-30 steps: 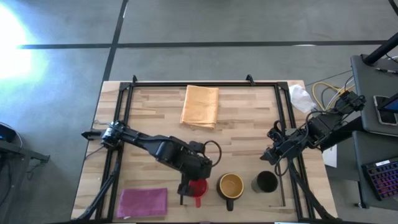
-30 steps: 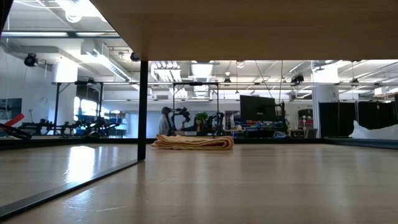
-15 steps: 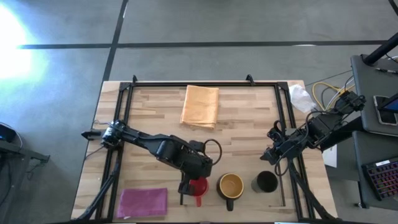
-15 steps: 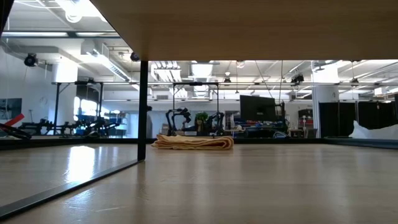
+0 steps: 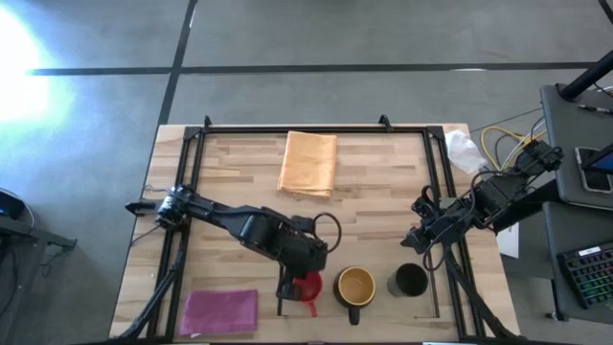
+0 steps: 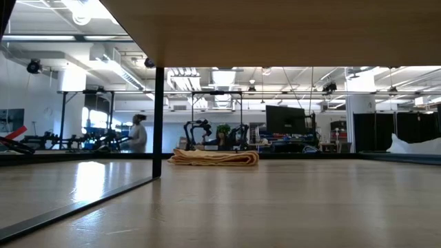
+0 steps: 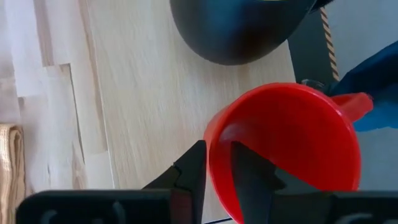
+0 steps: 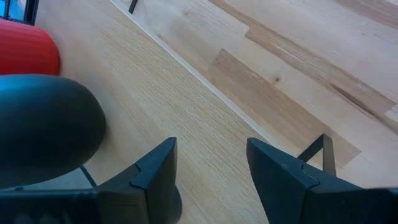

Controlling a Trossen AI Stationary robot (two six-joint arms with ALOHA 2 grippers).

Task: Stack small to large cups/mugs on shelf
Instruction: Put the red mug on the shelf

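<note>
Three mugs stand on the shelf: one red mug, one brown mug with yellow inside, one black mug. Two cloths lie nearby: one orange cloth, one magenta cloth. Two arms, each with one gripper.

The smallest mug is bright red inside and out, the middle mug is dark brown with a yellow interior, and the third mug is plain black. They sit on a plain pale wood shelf above a tabletop of pale striped wood planks edged by thin black strips. An orange cloth and a magenta cloth are both plain, and both arms are dark.
</note>
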